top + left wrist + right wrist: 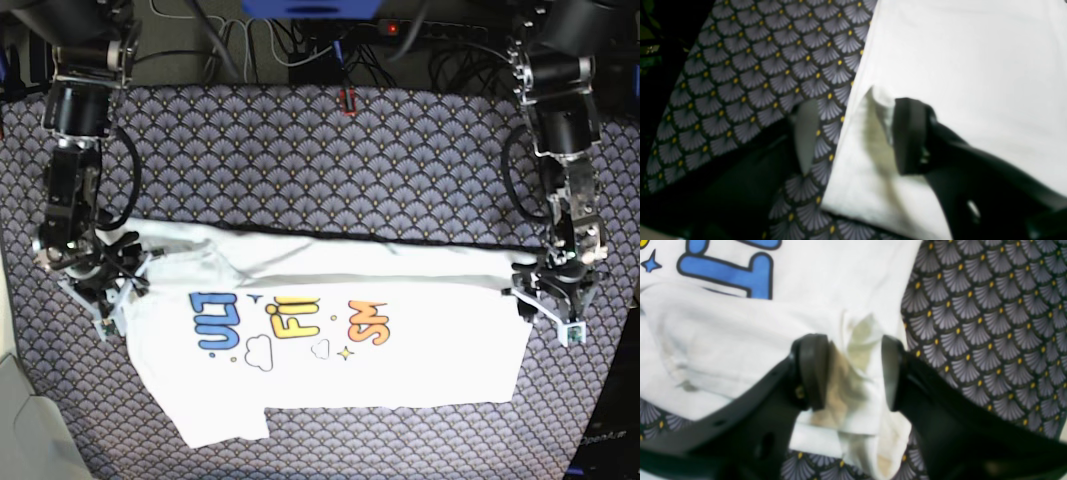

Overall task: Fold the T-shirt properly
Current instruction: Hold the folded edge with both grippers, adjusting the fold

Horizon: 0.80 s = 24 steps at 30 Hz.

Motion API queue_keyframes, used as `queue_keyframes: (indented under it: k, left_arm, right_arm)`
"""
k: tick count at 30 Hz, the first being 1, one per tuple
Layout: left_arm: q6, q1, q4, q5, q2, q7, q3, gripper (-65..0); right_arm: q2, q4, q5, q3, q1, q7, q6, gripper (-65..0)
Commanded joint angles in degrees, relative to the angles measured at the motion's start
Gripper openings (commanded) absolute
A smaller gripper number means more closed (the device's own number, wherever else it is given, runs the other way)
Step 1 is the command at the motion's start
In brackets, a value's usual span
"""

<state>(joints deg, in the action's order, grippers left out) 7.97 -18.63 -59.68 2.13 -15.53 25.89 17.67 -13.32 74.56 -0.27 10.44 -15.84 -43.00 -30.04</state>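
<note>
Both grippers' jaws parted, straddling soft white T-shirt (400,340) edges; fan-scale patterned tablecloth (330,160) beneath.

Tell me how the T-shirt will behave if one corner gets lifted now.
The T-shirt is probably floppy: its folded-over strip wrinkles and bunches at the right gripper. It likely drapes and trails rather than rising flat, since it lies limp over the patterned tablecloth. It looks thin and light, so it may slide.

The table (320,150) wears a dark cover of grey fan scales with yellow dots — on it the T-shirt (400,360) lies spread, print upward.
</note>
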Motion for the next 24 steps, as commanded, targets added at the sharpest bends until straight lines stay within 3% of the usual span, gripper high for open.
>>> queue_keyframes:
  k: [1, 10, 17, 24]
  left_arm:
    - [-0.1, -1.4, -1.1, 0.1, -1.1, -1.2, 0.3, -23.1]
    - [0.1, 1.8, -1.9, 0.3, -1.4, -1.2, 7.2, -20.8]
    - [0.1, 6.7, -6.7, 0.4, -1.6, -1.3, 7.3, -20.8]
    - [0.1, 9.7, -8.4, 0.4, -1.1, -1.4, 7.0, -20.8]
  right_arm:
    - [-0.8, 2.0, 0.2, 0.2, -1.2, 1.0, 0.1, -34.8]
    - [-1.6, 7.1, 0.2, 0.8, 1.3, 1.7, 0.2, -34.4]
    - [-1.2, 19.9, 0.2, 0.8, 8.2, 2.1, 0.3, -34.4]
    - [0.4, 21.7, 0.2, 3.8, 13.6, 2.4, 0.3, -34.4]
